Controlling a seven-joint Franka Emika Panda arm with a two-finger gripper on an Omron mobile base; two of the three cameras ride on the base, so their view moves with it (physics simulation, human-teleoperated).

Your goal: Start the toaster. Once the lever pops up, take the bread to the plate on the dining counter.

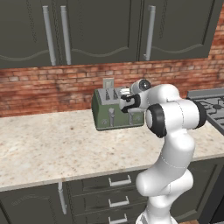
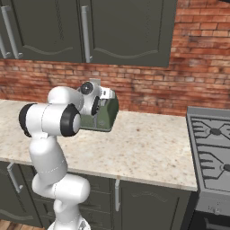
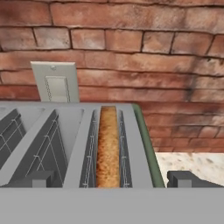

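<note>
robot claw (image 3: 111,178) over green toaster (image 1: 114,114) on kitchen counter (image 1: 52,148).
claw fingers spread wide apart, nothing held; bread (image 3: 107,148) sits in toaster's rightmost slot, w/ brick wall (image 3: 131,48) behind.

I see an arm (image 1: 168,144) built of glossy white rounded segments joined by dark collar rings. The wrist carries a dark housing with a round lens-like cap. I note two dark, blocky fingertips (image 3: 183,178).

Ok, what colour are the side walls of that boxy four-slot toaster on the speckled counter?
Olive green, under a steel top; the boxy four-slot toaster shows it best in the left base view.
</note>
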